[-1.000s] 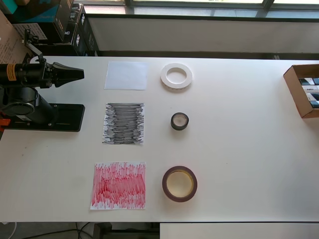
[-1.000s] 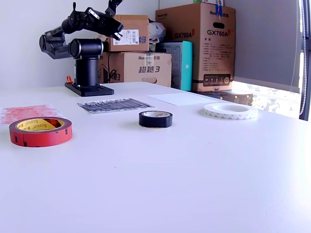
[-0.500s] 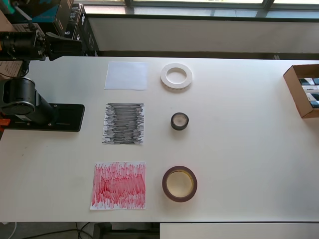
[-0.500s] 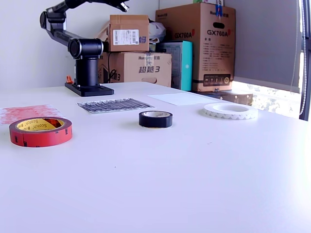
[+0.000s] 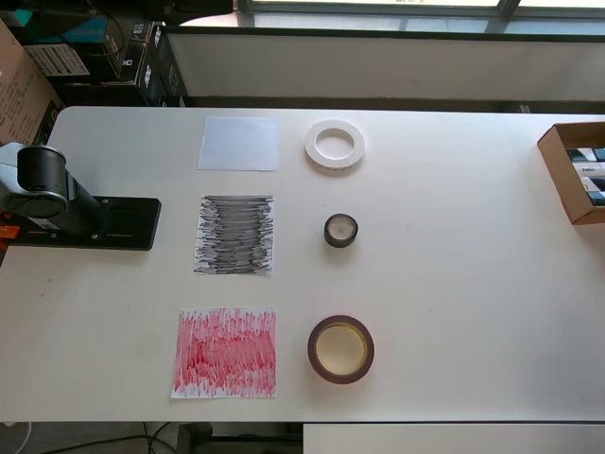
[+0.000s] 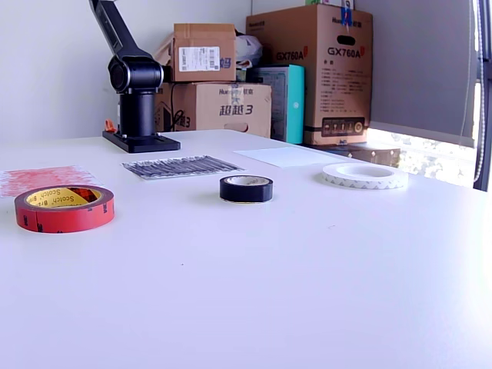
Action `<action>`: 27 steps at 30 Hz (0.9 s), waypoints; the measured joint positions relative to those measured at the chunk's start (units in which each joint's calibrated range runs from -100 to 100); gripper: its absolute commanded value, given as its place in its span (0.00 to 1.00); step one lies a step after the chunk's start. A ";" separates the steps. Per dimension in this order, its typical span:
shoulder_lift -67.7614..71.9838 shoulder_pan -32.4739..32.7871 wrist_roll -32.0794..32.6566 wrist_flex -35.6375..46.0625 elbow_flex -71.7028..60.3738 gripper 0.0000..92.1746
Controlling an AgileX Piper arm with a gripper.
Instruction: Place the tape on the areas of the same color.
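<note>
The arm (image 6: 123, 54) has swung up since a moment ago, lifting its gripper out of the exterior view and to the top edge of the overhead view, so I can't tell its jaws. Nothing is sorted: red-brown roll (image 5: 340, 349) beside the red sheet (image 5: 225, 352), white ring (image 5: 335, 145) beside the white sheet (image 5: 239, 143), black roll (image 5: 341, 230) beside the black-scribbled sheet (image 5: 234, 235).

Robotics lab or office storeroom, white work surface (image 6: 307, 292), robot arm base (image 6: 138, 92) bolted on a black plate, stacked cardboard shipping boxes (image 6: 311, 73) against a plain wall, window (image 5: 378, 5) along one side, open carton (image 5: 575, 170) at the edge
</note>
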 measured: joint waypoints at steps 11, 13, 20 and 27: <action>28.08 1.66 16.23 15.27 -26.22 0.01; 33.05 1.74 19.29 19.93 -30.47 0.01; 47.17 1.74 29.24 33.92 -42.52 0.01; 57.08 0.90 34.48 40.60 -47.27 0.01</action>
